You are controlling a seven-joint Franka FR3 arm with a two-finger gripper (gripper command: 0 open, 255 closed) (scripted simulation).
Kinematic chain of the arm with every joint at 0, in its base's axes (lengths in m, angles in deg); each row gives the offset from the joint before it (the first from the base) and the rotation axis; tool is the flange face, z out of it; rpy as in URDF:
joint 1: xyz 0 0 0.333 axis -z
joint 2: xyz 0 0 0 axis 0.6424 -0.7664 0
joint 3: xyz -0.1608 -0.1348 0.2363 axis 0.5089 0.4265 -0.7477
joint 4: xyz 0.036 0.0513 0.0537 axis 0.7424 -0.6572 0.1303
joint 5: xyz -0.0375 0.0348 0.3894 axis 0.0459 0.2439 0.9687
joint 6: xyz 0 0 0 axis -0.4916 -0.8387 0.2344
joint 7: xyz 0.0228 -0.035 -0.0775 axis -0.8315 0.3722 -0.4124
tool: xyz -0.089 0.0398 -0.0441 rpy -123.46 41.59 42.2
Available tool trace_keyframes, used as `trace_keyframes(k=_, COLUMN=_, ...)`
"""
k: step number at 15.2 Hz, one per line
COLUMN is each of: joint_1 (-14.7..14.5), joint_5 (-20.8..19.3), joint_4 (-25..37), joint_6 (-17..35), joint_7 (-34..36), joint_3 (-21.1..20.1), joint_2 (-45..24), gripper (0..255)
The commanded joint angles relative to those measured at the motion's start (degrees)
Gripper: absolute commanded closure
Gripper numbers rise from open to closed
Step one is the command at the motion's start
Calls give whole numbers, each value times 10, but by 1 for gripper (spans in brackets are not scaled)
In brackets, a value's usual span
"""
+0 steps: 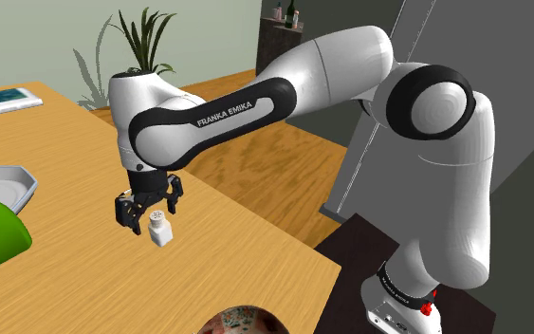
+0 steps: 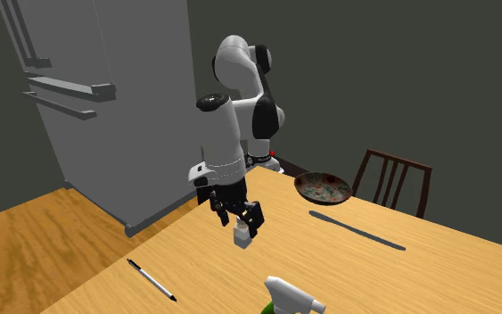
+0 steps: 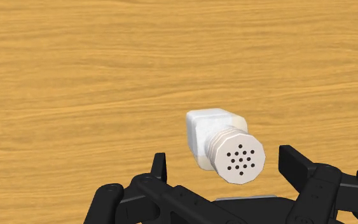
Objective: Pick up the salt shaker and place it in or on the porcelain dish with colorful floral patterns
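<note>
Wrist view: white salt shaker [image 3: 217, 137] stands on wooden table [image 3: 75, 76], holed cap facing cam, btwn the gripper [image 3: 227, 167] fingers, which are spread apart w/o touching it. Second exterior view adds floral dish [image 2: 322, 188], well apart. Shoulder view: arm [image 1: 255, 95] reads "FRANKA EMIKA".

Flat, even light lies on the wooden surface [image 3: 107, 76], bright and warm seen from the wrist. From the second exterior view the wall [image 2: 400, 71] behind is dim grey. The white arm [image 1: 350, 66] carries soft shading underneath.
</note>
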Motion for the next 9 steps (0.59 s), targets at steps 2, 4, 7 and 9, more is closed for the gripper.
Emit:
trace_keyframes(k=2, joint_1=0, joint_5=0, joint_4=0, joint_6=0, joint_7=0, joint_3=0, joint_2=0, gripper=0)
trace_keyframes(k=4, joint_1=0, joint_5=0, joint_4=0, joint_6=0, joint_7=0, joint_3=0, joint_2=0, gripper=255)
trace_keyframes(k=7, joint_1=0, joint_5=0, joint_4=0, joint_6=0, joint_7=0, joint_3=0, joint_2=0, gripper=255)
trace_keyframes(k=9, joint_1=0, joint_5=0, joint_4=0, joint_6=0, joint_7=0, joint_3=0, joint_2=0, gripper=255)
